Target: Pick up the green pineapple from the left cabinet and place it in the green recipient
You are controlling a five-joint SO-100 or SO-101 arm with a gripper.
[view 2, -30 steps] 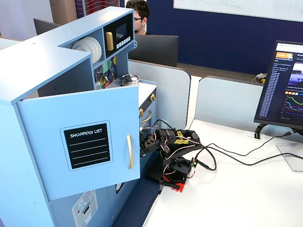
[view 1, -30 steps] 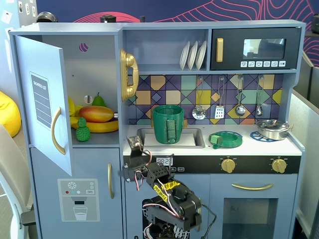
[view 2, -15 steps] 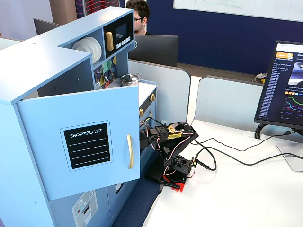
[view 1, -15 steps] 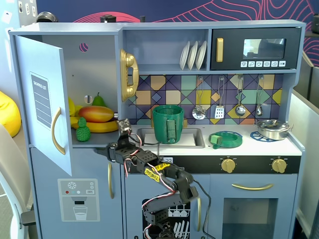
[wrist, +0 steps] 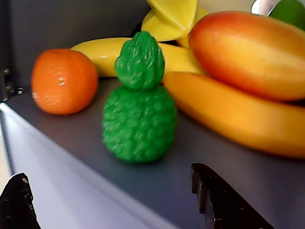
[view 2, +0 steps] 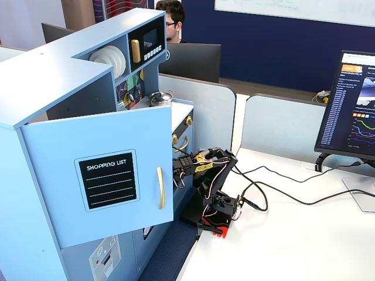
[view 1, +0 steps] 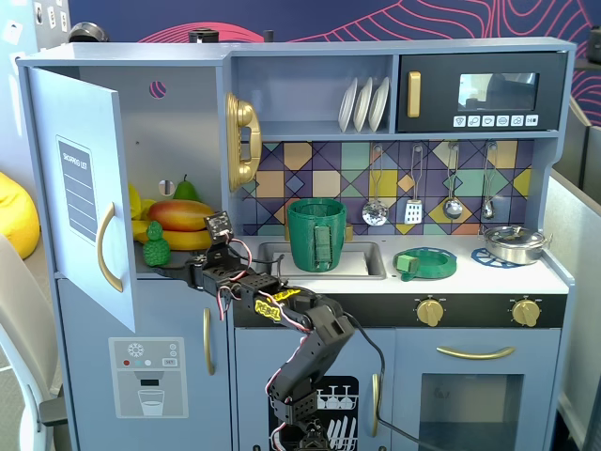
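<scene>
On the left cabinet [view 1: 80,188] shelf, door open: orange [wrist: 64,81], then green pineapple [wrist: 138,114] upright at shelf front, mango [wrist: 252,52] over bananas [wrist: 233,114]. Gripper [wrist: 114,200] jaws apart, just short of pineapple, not touching. Green recipient [view 1: 316,235] in sink [view 1: 362,263], right.

Upright on the grey shelf [wrist: 228,157]: green pineapple [wrist: 138,102]. Left of it, an orange [wrist: 63,81]; behind and right, bananas [wrist: 238,119] and mango [wrist: 250,52]. Hand [wrist: 114,198] spread below.
</scene>
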